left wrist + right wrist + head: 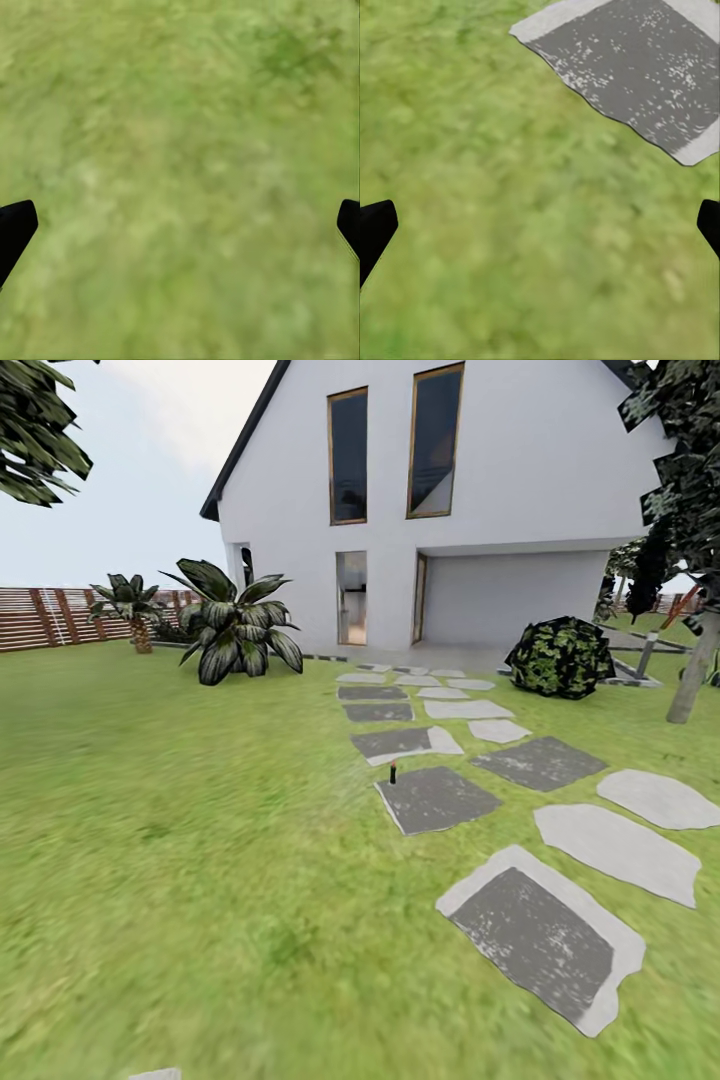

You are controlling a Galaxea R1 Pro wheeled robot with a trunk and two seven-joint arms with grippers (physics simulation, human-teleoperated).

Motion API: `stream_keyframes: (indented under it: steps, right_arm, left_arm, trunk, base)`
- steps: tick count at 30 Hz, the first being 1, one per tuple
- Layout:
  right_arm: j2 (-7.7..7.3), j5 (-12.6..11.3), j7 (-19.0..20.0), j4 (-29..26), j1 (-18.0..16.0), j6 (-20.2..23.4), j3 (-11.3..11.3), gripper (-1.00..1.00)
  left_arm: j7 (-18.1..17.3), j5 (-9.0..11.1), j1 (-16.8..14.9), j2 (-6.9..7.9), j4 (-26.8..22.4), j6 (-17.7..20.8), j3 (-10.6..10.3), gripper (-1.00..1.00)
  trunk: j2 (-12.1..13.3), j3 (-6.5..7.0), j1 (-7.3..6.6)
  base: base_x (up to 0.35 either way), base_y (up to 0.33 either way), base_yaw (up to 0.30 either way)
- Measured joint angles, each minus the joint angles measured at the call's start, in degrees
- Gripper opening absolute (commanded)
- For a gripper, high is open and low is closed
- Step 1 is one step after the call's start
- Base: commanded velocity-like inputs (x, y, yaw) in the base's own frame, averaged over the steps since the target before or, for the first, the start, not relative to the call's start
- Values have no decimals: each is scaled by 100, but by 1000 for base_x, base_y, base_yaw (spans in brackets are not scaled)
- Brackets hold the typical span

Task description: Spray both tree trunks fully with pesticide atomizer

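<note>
Atomizer (pixel 393 771) waits far ahead among stepping stones (pixel 437 798); I see both claws wide open, empty, nothing sprayed.

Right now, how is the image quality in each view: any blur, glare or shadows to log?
Head view: even, flat daylight with no cast shadows or glare; the house is sharp, and the lawn smears in the foreground. Left wrist view: grass is a soft blur, with the dark fingertips at the edges. Right wrist view: grass is blurred too, and the stepping stone is crisper.
</note>
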Motion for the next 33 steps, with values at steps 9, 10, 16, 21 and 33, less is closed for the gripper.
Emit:
stream_keyframes:
  steps: [9, 10, 16, 21, 33]
  right_arm:
    - [0, 0, 0, 0, 0, 0, 0, 100]
    - [0, 0, 0, 0, 0, 0, 0, 100]
    - [0, 0, 0, 0, 0, 0, 0, 100]
    - [0, 0, 0, 0, 0, 0, 0, 100]
    - [0, 0, 0, 0, 0, 0, 0, 100]
  left_arm:
    - [0, 13, -2, 7, 0, 2, 0, 100]
    - [0, 11, -1, 4, 0, 3, 0, 100]
    - [8, 13, -1, 1, 0, 3, 0, 100]
    - [9, 10, -2, -1, 0, -4, 0, 100]
    - [9, 10, -1, -2, 0, -22, -1, 100]
  trunk:
    - [0, 0, 0]
    - [0, 0, 0]
    - [0, 0, 0]
    - [0, 0, 0]
    - [0, 0, 0]
  base:
    - [340, 0, 0]
    - [340, 0, 0]
    - [340, 0, 0]
    - [340, -5, 0]
    - [329, -111, 0]
